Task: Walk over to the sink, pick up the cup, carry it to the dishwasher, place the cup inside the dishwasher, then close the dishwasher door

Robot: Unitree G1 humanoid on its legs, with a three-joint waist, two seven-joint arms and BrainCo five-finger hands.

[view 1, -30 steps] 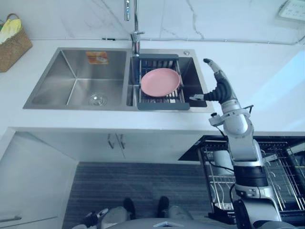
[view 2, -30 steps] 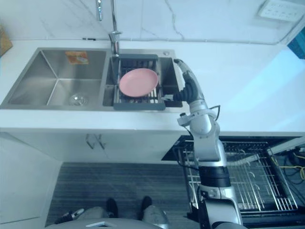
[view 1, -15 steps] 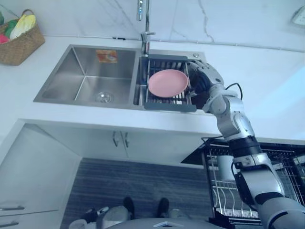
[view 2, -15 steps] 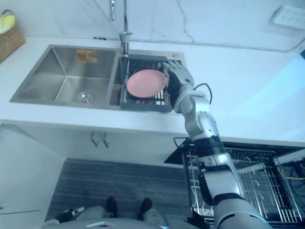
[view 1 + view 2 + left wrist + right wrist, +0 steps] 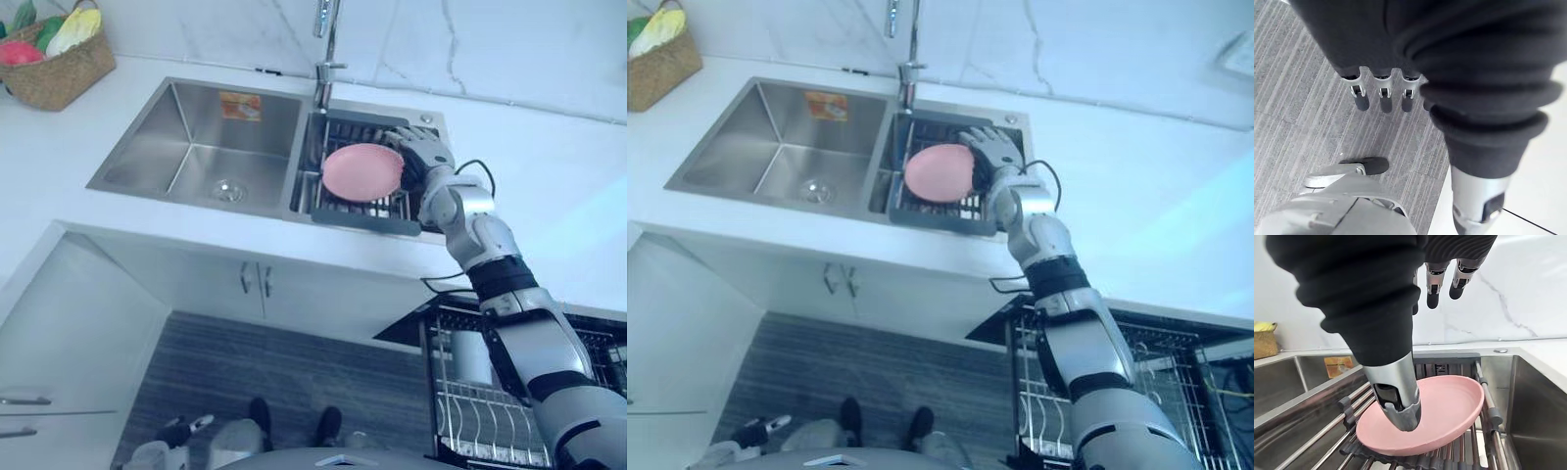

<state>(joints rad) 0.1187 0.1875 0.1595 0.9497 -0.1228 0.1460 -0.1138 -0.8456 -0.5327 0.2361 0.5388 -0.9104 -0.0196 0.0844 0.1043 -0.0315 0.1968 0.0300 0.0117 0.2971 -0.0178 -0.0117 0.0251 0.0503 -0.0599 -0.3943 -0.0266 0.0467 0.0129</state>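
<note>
Over the floor at left, lets left hand hang, fingers straight. Spreads right hand open above pink plate on the drying rack in the sink, gripping nothing. Shows what looks like a pale cup in the dishwasher rack, lower right.

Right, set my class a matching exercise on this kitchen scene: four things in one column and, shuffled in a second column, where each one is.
Column one:
1. pink plate
2. woven basket
3. right hand
4. dishwasher rack

Column two:
A. on the counter, left of the sink
B. pulled out below the counter, on the robot's right
C. on the dark drying rack over the sink's right basin
D. open, over the plate's right side

Pairs: 1-C, 2-A, 3-D, 4-B.
</note>
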